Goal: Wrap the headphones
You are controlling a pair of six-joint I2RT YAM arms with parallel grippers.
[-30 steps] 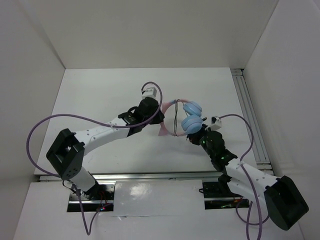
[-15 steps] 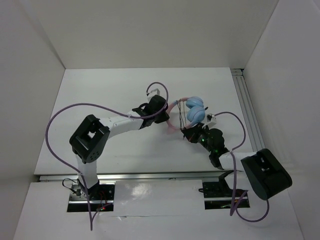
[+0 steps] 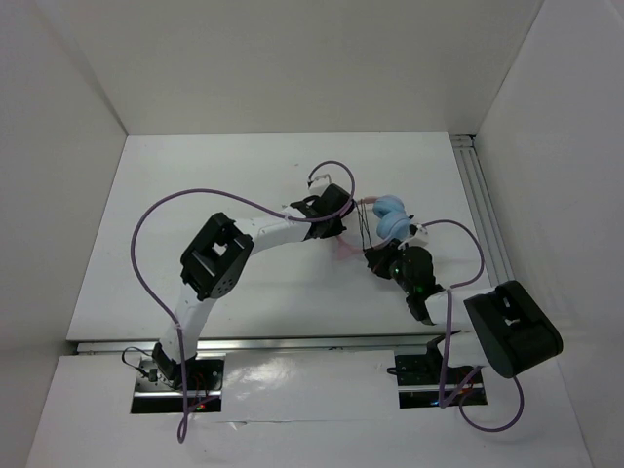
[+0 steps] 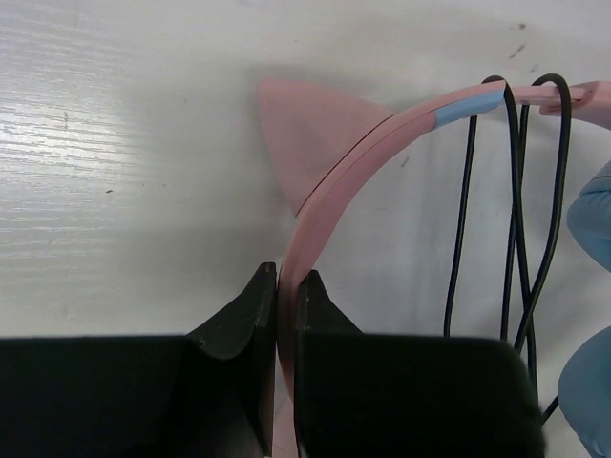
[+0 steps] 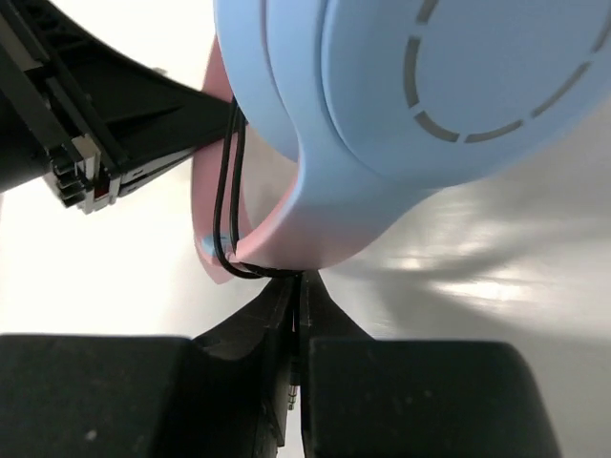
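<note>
Carrying the headphones rightward to extend the wrap, the left gripper stayed clamped on the headband while the right gripper pinched the cable.

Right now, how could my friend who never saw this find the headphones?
On the white table, look right of the middle, where the left gripper and right gripper sit close. The headphones are held between them. Only they have light blue cups and a pink cat-eared headband.

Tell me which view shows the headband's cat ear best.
Left wrist: the pink cat ear sits large and sharp just beyond the left tool. Top external shows the headphones too small to make it out; right wrist is mostly ear cup.
</note>
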